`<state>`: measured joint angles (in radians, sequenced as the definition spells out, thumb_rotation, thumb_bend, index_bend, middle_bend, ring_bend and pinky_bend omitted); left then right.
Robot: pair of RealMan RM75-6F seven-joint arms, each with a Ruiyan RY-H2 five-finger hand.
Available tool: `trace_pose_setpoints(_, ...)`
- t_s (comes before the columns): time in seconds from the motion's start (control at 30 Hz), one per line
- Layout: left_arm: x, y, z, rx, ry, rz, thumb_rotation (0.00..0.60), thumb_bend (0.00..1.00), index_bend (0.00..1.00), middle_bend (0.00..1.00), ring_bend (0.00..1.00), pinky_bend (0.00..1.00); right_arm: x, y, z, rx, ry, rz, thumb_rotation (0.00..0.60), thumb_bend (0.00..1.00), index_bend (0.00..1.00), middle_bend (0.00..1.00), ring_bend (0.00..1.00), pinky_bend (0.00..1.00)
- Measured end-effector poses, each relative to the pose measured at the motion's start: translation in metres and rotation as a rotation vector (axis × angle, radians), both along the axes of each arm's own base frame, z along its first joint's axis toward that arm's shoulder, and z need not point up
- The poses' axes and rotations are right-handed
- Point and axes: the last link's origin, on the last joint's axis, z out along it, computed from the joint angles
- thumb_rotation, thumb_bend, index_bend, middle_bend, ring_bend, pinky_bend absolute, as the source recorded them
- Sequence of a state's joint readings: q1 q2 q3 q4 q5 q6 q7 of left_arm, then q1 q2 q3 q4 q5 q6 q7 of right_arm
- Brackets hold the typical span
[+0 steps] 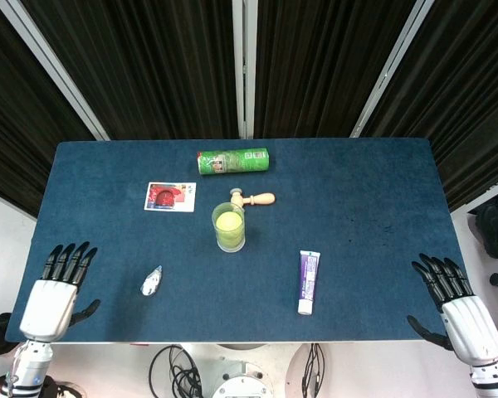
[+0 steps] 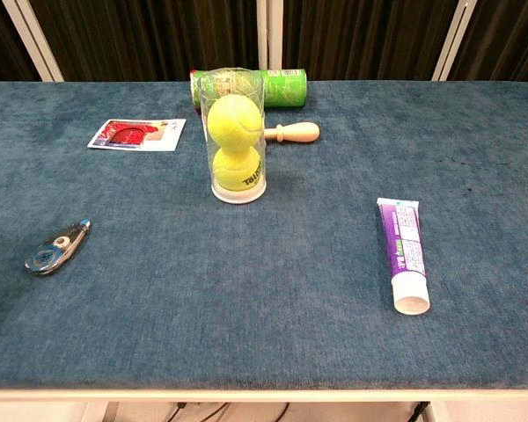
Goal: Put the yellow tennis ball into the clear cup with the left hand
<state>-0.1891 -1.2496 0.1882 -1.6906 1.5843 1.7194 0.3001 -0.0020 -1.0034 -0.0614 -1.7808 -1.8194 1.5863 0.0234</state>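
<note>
The clear cup point(image 2: 238, 132) stands upright mid-table and holds two yellow tennis balls, one point(image 2: 234, 119) stacked on the other point(image 2: 237, 167). From above, the cup point(image 1: 229, 228) shows a yellow ball inside its rim. My left hand point(image 1: 54, 294) hangs at the table's near-left corner, fingers spread, holding nothing. My right hand point(image 1: 456, 303) is off the near-right corner, fingers spread and empty. Neither hand appears in the chest view.
A green can point(image 1: 233, 160) lies on its side at the back. A wooden-handled tool point(image 1: 253, 198) lies behind the cup. A red card point(image 1: 170, 196) sits to the left, a small blue-white tape dispenser point(image 1: 152, 282) near the front left, a purple tube point(image 1: 308, 282) front right.
</note>
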Motion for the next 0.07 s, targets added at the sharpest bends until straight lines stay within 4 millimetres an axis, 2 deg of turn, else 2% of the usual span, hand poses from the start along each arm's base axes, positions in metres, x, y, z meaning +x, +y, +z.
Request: trace_pose_setpoints(0.07, -0.0104, -0.0076, 0.0036, 0.012, -0.012, 0.019, 0.6, 0.15, 0.05, 0.0, 0.0, 0.0, 0.0014, 0.0002, -0.0036, 0.006, 0.001, 0.002, 0.6, 0.18, 0.0, 0.0, 0.0, 0.0)
